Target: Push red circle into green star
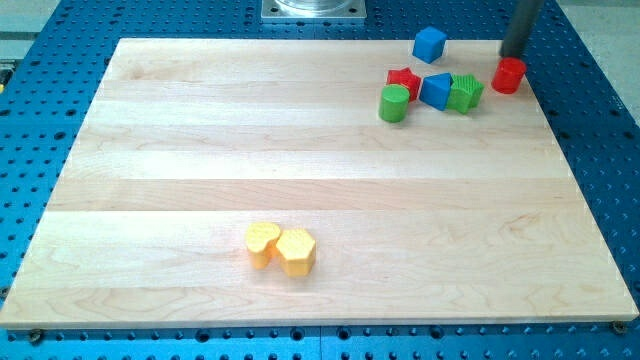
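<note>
The red circle [508,75] stands near the board's top right edge. The green star [465,93] lies just to its left and a little lower, with a small gap between them. My tip [516,55] sits right behind the red circle, on its upper right side, close to it or touching it; I cannot tell which. The dark rod runs up out of the view's top.
A blue block [436,90] touches the green star's left side. A red block [403,82] and a green circle [394,103] sit further left. Another blue block [429,44] is near the top edge. Two yellow blocks [262,243] [296,251] touch at the bottom centre.
</note>
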{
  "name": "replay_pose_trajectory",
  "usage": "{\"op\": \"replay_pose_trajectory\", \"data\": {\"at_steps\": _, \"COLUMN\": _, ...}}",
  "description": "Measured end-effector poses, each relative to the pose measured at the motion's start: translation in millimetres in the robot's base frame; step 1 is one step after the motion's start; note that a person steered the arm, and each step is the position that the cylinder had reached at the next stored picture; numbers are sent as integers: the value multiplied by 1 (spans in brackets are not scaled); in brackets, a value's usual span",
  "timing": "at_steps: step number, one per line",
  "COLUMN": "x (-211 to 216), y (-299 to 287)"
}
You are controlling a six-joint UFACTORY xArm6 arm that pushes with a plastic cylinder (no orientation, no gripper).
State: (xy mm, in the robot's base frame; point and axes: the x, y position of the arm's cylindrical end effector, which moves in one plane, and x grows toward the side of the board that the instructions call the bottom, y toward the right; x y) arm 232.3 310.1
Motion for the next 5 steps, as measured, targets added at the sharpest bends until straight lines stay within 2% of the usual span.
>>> {"op": "replay_pose_trajectory", "data": {"at_steps": 1, "x": 23, "y": -4}}
{"op": "replay_pose_trajectory", "data": {"at_steps": 2, "x": 50, "y": -31}}
{"op": "replay_pose_trajectory", "data": {"at_steps": 4, "x": 75, "y": -90}}
{"op": "replay_pose_trajectory", "data": {"at_steps": 5, "x": 66, "y": -27}}
